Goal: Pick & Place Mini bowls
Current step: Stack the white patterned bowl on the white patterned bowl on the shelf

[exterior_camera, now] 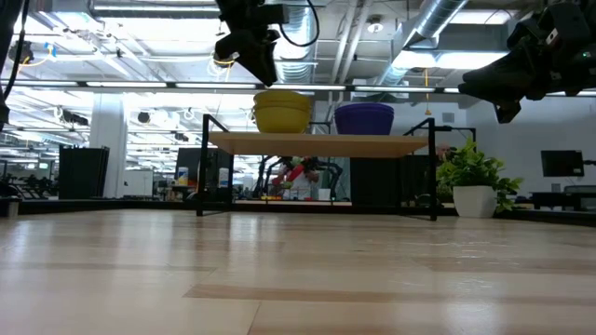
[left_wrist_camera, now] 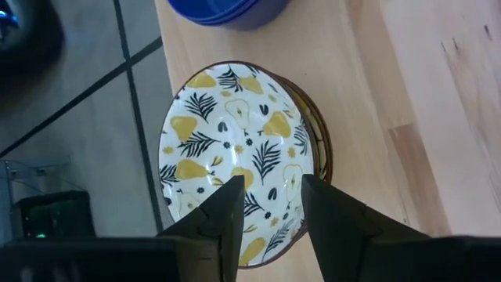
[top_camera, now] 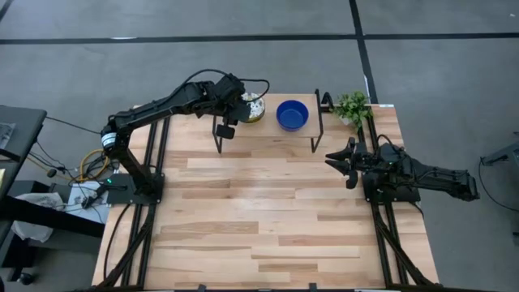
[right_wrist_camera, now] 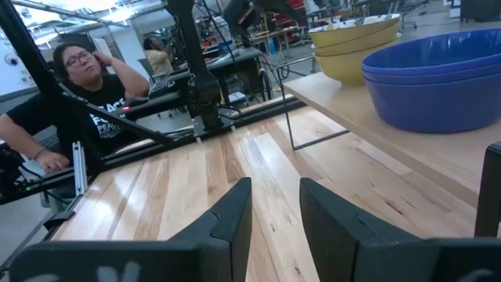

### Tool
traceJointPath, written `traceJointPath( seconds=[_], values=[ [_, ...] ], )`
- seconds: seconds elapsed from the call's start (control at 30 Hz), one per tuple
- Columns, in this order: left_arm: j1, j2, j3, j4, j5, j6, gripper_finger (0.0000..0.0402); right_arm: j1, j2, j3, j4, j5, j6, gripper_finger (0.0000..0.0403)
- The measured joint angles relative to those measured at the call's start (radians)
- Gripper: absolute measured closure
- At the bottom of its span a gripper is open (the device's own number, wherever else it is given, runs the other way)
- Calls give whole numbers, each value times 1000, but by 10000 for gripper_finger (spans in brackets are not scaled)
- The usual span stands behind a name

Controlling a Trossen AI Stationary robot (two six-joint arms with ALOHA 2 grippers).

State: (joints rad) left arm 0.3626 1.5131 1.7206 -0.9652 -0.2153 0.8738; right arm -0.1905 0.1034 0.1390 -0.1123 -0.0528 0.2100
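Observation:
Two stacks of mini bowls stand on a small raised wooden shelf (top_camera: 268,135) near the table's far edge. The white stack with yellow and dark leaf print (top_camera: 254,107) (left_wrist_camera: 235,149) (exterior_camera: 282,110) is on the shelf's left, the cobalt blue stack (top_camera: 292,114) (exterior_camera: 363,118) (right_wrist_camera: 438,78) on its right. My left gripper (top_camera: 233,113) (exterior_camera: 264,70) (left_wrist_camera: 270,204) hovers open above the patterned stack, pointing down and touching nothing. My right gripper (top_camera: 332,160) (exterior_camera: 498,93) (right_wrist_camera: 275,204) waits open in the air at the table's right side, facing the shelf.
The shelf stands on thin black wire legs (exterior_camera: 200,167). A small green plant in a white pot (top_camera: 353,105) (exterior_camera: 475,181) sits at the far right corner beside the shelf. Bare wooden table (top_camera: 259,219) spreads toward the near edge. A person (right_wrist_camera: 78,86) sits beyond the table's left side.

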Motion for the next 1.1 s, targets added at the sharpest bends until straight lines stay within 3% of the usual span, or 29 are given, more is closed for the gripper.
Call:
traceJointPath(
  seconds=[0.2, 0.33, 0.53, 0.83, 1.1],
  values=[
    [0, 0, -46, -4, -3, -6, 275, 0, 0, 0, 0, 0, 0, 305],
    [-11, 1, -69, -1, -71, 6, 275, 0, 0, 0, 0, 0, 0, 305],
    [-14, -50, -69, 101, -112, 11, 275, 0, 0, 0, 0, 0, 0, 305],
    [-14, -117, -68, 137, -103, 8, 275, 0, 0, 0, 0, 0, 0, 305],
    [-14, -67, -68, 138, -46, -20, 275, 0, 0, 0, 0, 0, 4, 305]
  ],
)
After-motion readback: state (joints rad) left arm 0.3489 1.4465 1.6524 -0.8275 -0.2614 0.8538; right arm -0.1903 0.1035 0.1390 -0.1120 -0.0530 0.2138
